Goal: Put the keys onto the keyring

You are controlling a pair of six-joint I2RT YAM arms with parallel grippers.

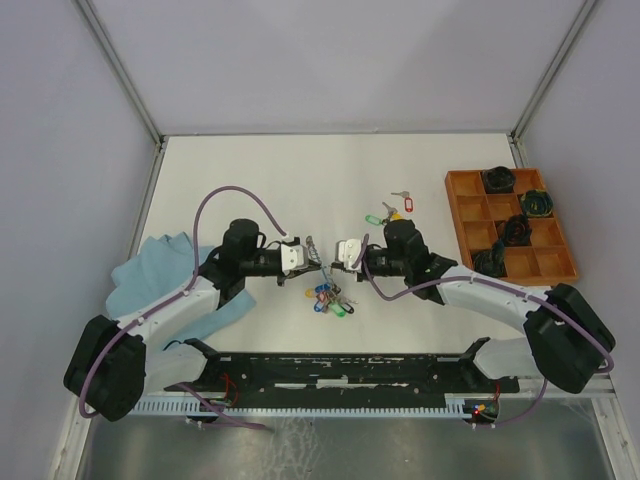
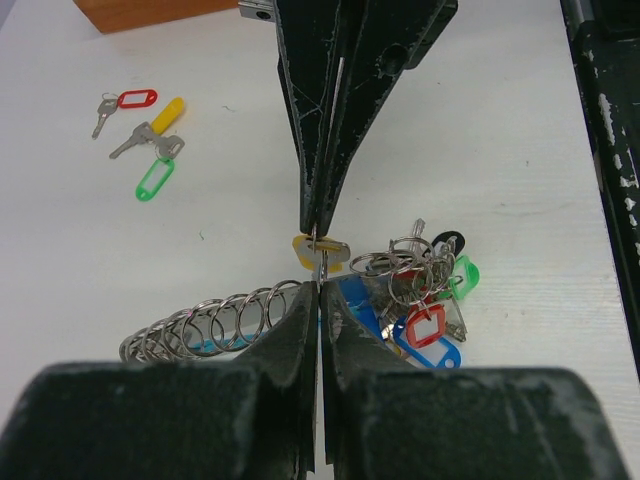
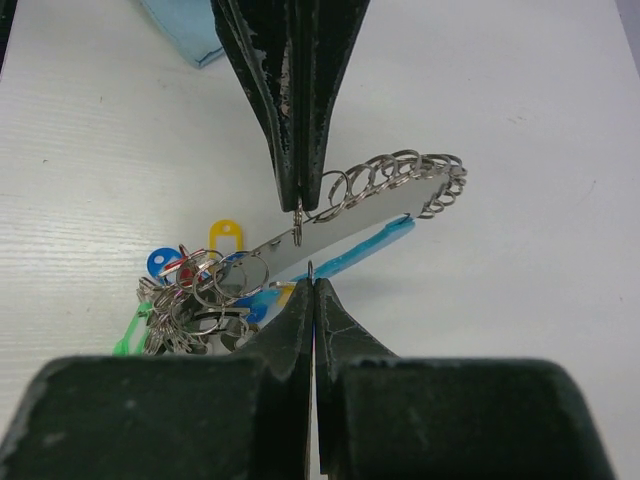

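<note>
The keyring (image 3: 372,243), a thin grey loop with a blue sleeve, hangs between both grippers above the table. Several small split rings (image 2: 215,318) are strung along it, and a bunch of keys (image 2: 425,300) with red, blue and green tags hangs from it. My left gripper (image 2: 320,288) is shut on the keyring's thin wire. My right gripper (image 3: 313,283) faces it tip to tip. It is shut on the small ring of a yellow-tagged key (image 2: 308,250). Three loose keys (image 2: 150,130) with red, yellow and green tags lie farther back. From above, the two grippers (image 1: 322,256) meet mid-table.
An orange compartment tray (image 1: 465,215) with dark coiled bundles stands at the right. A blue cloth (image 1: 160,272) lies under the left arm. A black rail (image 1: 350,368) runs along the near edge.
</note>
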